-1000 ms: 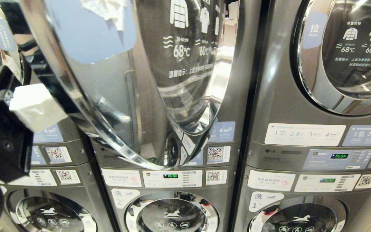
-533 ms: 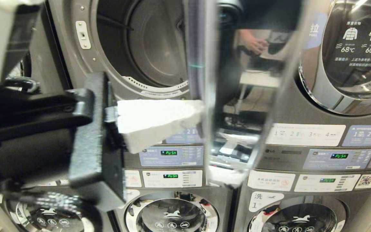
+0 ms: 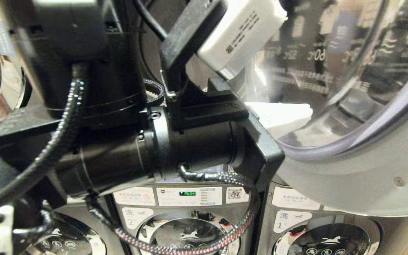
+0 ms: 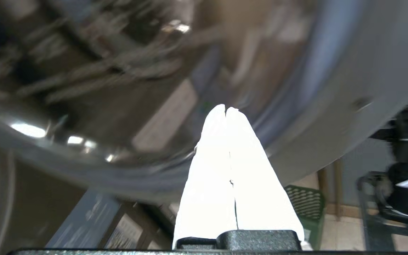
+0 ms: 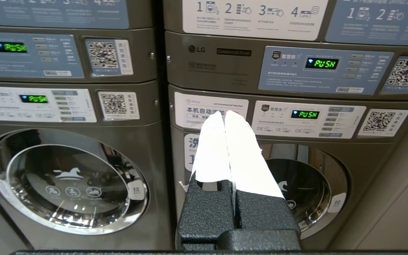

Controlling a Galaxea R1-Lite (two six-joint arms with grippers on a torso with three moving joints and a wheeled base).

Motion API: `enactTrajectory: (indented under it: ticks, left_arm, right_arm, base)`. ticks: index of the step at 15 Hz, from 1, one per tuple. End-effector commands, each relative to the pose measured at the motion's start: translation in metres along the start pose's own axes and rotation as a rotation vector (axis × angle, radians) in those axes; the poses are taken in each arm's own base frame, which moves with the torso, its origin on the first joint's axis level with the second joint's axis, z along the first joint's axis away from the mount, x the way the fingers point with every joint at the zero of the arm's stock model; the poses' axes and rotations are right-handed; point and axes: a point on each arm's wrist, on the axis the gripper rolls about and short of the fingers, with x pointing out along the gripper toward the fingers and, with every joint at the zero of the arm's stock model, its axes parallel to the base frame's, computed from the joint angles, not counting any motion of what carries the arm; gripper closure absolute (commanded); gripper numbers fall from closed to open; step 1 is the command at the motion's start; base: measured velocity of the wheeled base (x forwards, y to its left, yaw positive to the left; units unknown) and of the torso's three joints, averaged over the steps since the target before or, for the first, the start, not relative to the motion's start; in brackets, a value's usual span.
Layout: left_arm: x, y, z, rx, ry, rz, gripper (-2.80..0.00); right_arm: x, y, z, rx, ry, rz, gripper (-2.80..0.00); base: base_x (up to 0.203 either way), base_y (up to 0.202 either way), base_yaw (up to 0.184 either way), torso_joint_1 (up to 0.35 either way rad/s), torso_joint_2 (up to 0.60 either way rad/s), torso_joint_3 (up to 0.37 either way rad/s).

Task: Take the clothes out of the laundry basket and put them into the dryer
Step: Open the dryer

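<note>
Tools number two, left tool (image 4: 227,108) and right tool (image 5: 224,113) (both pressed together, empty), the left at the open dryer door, the right facing two washer doors.

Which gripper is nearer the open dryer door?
Left. The left gripper, shut and empty, is right at the dryer door; the right gripper is parked low, facing the lower washers.

Tan tiled floor (image 4: 335,230) beneath stacked grey machines (image 5: 83,141), warm light
</note>
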Motion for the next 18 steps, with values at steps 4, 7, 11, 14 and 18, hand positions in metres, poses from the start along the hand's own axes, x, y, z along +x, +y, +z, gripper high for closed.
enactTrajectory:
  ticks: [4,7,11,14,18]
  left_arm:
    - [-0.047,0.048,-0.012,0.011,0.072,0.232,0.0]
    - [-0.11,0.081,-0.02,0.0,0.129,0.445,0.0]
    - [-0.194,0.059,-0.03,-0.053,0.214,0.614,0.0]
    - [-0.232,0.021,-0.046,-0.122,0.292,0.691,0.0]
    - [-0.256,-0.019,-0.075,-0.206,0.361,0.736,0.0]
  right_arm:
    - [-0.009,0.0,0.032,-0.036,-0.15,0.01,0.0]
    - [-0.015,0.0,0.081,-0.075,-0.198,0.105,0.0]
    - [0.007,0.0,0.13,-0.073,-0.14,0.155,0.0]
    - [0.02,0.0,0.165,-0.044,-0.146,0.205,0.0]
    - [0.029,0.001,0.172,-0.038,-0.124,0.257,0.0]
  base:
    - [0.0,0.0,0.0,0.0,0.0,0.0]
    - [0.0,0.0,0.0,0.0,0.0,0.0]
    - [0.0,0.0,0.0,0.0,0.0,0.0]
    - [0.0,0.0,0.0,0.0,0.0,0.0]
    - [0.0,0.0,0.0,0.0,0.0,0.0]
